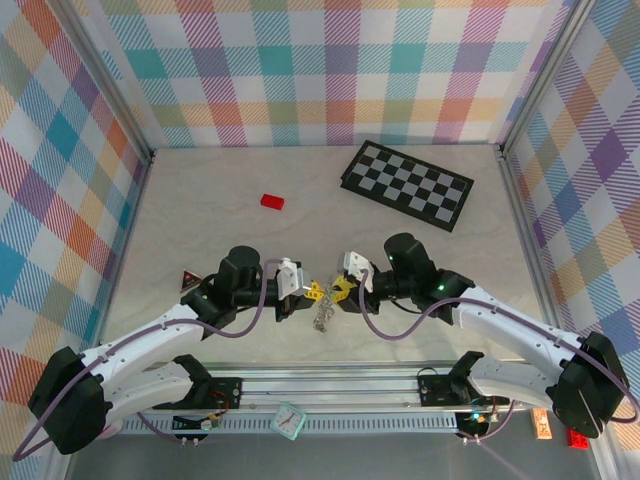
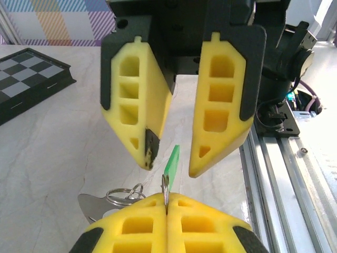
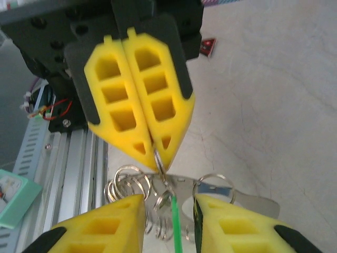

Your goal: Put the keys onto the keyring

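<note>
My left gripper (image 1: 313, 291) and right gripper (image 1: 343, 290) meet tip to tip high above the table's near middle. The left gripper (image 2: 166, 203) is shut on a thin metal ring of the keyring (image 2: 166, 185). The rest of the keyring (image 1: 322, 315) hangs below as a silvery bunch of loops (image 3: 126, 184) with a flat metal tag (image 3: 253, 203). A mint green key (image 2: 172, 162) sticks out from the pinched ring, seen edge-on. The right gripper (image 3: 168, 211) is open, its fingers (image 2: 226, 105) on either side of the green key (image 3: 175, 224) without touching it.
A red block (image 1: 272, 200) lies at the back left of centre. The black-and-white checkerboard (image 1: 407, 183) is at the back right. A small dark triangular card (image 1: 190, 281) lies by the left arm. A metal rail (image 1: 330, 385) runs along the near edge, with a mint green clock (image 1: 288, 420) below it.
</note>
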{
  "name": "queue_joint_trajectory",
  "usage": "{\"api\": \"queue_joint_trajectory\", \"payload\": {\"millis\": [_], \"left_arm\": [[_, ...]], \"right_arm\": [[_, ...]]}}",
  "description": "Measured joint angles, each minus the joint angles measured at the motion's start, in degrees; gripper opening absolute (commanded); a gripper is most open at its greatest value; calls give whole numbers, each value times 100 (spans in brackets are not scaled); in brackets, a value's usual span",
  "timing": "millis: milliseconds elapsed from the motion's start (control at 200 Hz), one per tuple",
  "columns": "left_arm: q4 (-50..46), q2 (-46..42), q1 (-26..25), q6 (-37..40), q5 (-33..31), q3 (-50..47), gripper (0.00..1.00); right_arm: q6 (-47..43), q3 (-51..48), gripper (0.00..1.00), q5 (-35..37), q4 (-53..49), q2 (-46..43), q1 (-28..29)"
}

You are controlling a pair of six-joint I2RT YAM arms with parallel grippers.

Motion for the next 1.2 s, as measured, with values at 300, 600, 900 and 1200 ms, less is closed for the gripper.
{"api": "queue_joint_trajectory", "payload": {"millis": [300,600,900,1200], "left_arm": [[297,0,0,-188,107,-140,0],[411,2,2,-214,131,-146,0],[114,2,9,-50,72,-50,20],[-1189,452,9,710,-70,970,18]], "right_arm": [[308,-199,29,-205,632,111,0],[356,-258,13,-321,846,284,0],[133,-188,0,-372,542,297,-4],[-918,933,0,-81,-1161,612,33]]}}
